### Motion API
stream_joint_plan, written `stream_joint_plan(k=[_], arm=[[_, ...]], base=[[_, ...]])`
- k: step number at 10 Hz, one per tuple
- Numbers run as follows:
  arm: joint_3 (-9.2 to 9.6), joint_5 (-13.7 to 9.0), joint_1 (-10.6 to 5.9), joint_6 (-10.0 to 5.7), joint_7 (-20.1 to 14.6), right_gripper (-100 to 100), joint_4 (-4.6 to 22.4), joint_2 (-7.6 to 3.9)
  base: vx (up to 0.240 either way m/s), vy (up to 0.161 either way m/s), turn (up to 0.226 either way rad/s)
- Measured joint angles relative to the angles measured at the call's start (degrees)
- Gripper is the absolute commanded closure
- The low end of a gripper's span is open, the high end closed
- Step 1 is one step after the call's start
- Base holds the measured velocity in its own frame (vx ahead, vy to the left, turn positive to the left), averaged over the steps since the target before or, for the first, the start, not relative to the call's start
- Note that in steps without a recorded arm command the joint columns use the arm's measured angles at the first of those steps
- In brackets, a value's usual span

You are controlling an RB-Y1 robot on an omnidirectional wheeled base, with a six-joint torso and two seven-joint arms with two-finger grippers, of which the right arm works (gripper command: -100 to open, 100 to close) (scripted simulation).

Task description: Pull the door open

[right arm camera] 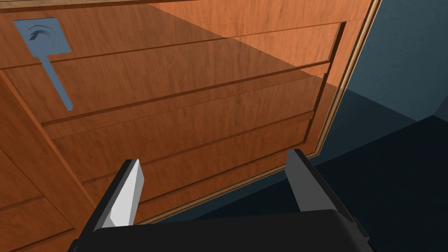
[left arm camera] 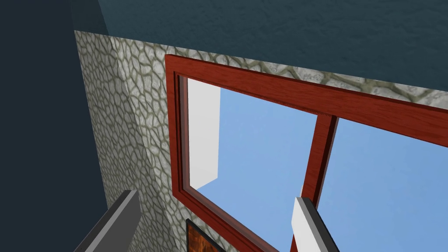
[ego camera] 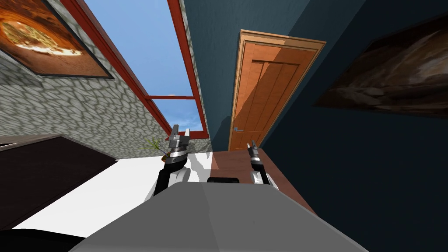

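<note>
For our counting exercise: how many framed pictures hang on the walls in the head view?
2. An orange picture on the stone wall, left of the window; a dark picture on the blue wall, right of the door. Others may be hidden.

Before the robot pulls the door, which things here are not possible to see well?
Door handle: head view, too small to tell its shape.
Door: right wrist view, the edge near the handle is cut off by the picture's border.
Plant: head view, its pot partly hidden behind the left gripper.
Right gripper: head view, its distance to the door is unclear.
</note>
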Motion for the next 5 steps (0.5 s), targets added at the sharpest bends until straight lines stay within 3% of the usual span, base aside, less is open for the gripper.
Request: stream_joint_plan(k=[5], arm=[[0.02,-0.16,-2.12,-1.40,-0.89,-100,6.93,-1.21]], base=[[0.072,-0.007,0.049]])
